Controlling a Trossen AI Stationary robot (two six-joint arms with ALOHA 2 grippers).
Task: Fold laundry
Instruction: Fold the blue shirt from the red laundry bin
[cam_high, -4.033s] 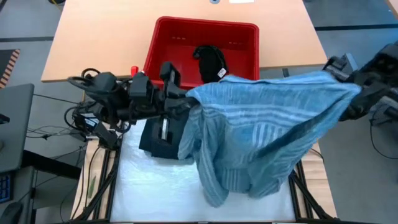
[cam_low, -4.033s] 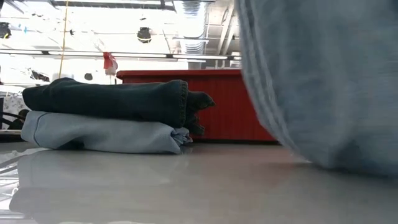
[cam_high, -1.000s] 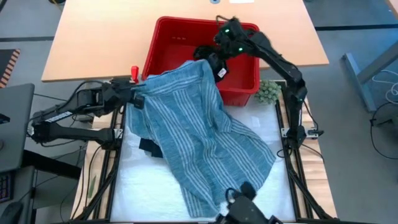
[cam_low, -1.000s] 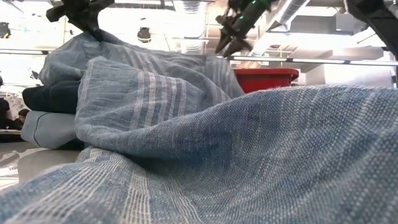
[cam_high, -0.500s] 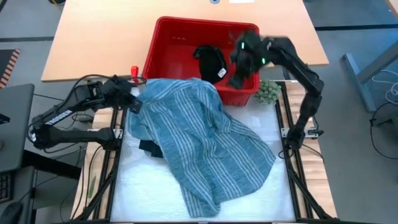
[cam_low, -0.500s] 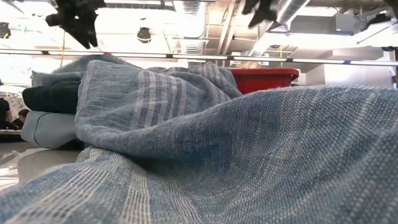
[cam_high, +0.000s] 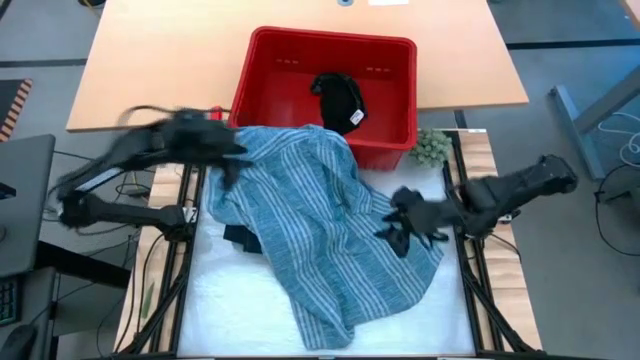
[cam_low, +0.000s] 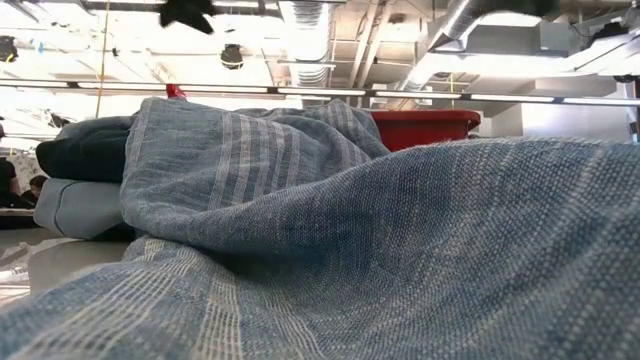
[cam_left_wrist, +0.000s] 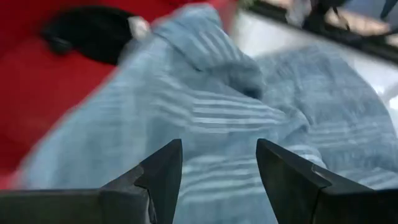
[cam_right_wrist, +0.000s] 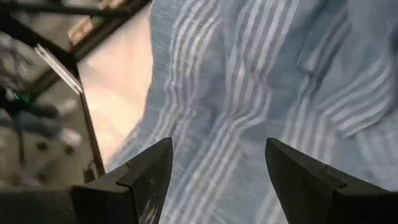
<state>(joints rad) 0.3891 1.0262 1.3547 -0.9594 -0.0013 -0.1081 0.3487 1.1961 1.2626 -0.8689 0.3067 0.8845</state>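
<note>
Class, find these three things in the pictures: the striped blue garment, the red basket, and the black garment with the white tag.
Striped blue garment (cam_high: 330, 235): high view, middle of the spread cloth.
Red basket (cam_high: 262, 75): high view, bare floor near its left wall.
Black garment with the white tag (cam_high: 338, 97): high view, middle of the dark bundle inside the basket.

The big cloth (cam_high: 330, 235) under both dark tools is grey-blue with paler stripes. Under it, near the left tool (cam_high: 232, 165), a dark navy garment (cam_low: 85, 155) lies on a light blue garment (cam_low: 75, 208). The basket (cam_high: 262, 62) beyond the left tool is red; in it lies a black garment (cam_high: 338, 98) with a white tag (cam_high: 355, 118). The bench (cam_high: 450, 305) is white. Beyond the right tool (cam_high: 405, 228) a small ball (cam_high: 432, 146) is green.
</note>
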